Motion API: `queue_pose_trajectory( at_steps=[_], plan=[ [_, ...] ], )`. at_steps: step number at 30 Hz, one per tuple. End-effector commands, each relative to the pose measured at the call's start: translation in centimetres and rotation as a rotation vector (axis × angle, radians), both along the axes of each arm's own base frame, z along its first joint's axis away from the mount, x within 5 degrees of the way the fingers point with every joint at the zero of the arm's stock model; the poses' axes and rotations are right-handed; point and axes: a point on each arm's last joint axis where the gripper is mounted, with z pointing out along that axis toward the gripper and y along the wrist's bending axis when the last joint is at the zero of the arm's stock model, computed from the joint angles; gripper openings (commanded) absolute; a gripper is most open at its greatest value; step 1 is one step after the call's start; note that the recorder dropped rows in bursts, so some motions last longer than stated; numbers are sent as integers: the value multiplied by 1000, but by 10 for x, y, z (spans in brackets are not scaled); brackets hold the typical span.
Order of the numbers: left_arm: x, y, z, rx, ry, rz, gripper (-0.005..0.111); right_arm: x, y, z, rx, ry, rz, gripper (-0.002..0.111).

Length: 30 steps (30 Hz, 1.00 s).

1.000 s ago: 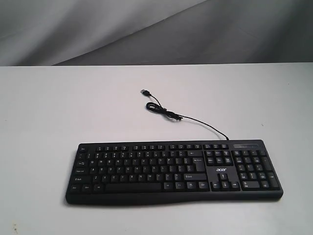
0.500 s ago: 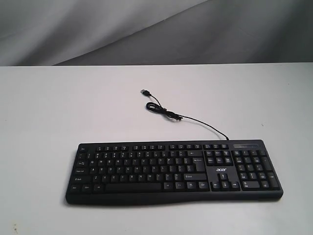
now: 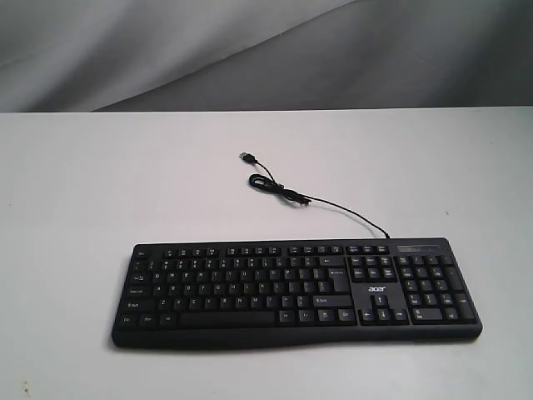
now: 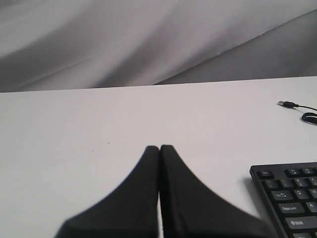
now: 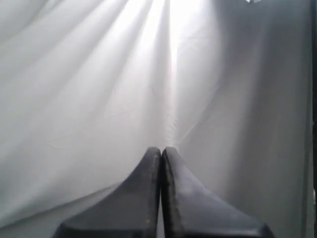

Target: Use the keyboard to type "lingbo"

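Two pairs of fingers are clenched tight with nothing between them: the left gripper (image 4: 159, 148) and the right gripper (image 5: 161, 148) each show their jaws pressed together into a single blunt black wedge. The keyboard (image 3: 296, 292) lies flat on the white table (image 3: 83, 192), off to one side of the left fingertips and well apart from them. Only its Esc corner enters the left wrist view. It does not appear beyond the right fingertips at all, which point at draped grey cloth (image 5: 99, 74).

No key looks pressed yet, so the word is probably not begun. The main risk is likely the wedge tip itself. It is broader than a bare point, the keys sit close together, and a slightly off-centre descent could catch a neighbouring key. The matte plastic body is light, so a slanted push might slide it across the smooth tabletop. The white legends are too small to read in the exterior view, so the letters cannot be confirmed there. The thin USB cable (image 3: 333, 207) loops loosely beyond the keyboard and ends in an unconnected plug (image 3: 247, 157), so nothing shows whether a keystroke would register.
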Motion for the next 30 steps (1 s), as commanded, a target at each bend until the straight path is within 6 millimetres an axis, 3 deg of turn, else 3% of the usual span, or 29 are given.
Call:
queue_pose_trajectory(
  at_steps=[1, 7, 12, 15, 22, 27, 30],
  plan=[
    [0, 0, 0, -1, -12, 0, 1, -6, 0, 12, 99, -150, 52, 0],
    [0, 0, 0, -1, -12, 0, 1, -13, 0, 21, 499, -255, 290, 0],
    [0, 0, 0, -1, -12, 0, 1, -10, 4, 19, 396, -179, 262, 0],
    [0, 0, 0, -1, -12, 0, 1, -5, 3, 23, 422, -69, 225, 0],
    [0, 0, 0, -1, -12, 0, 1, 35, 2, 36, 452, 186, 161, 0],
    [0, 0, 0, -1, -12, 0, 1, 82, 5, 48, 415, 358, 137, 0],
    [0, 0, 0, -1, -12, 0, 1, 111, 14, 43, 354, 490, 176, 0]
  ],
)
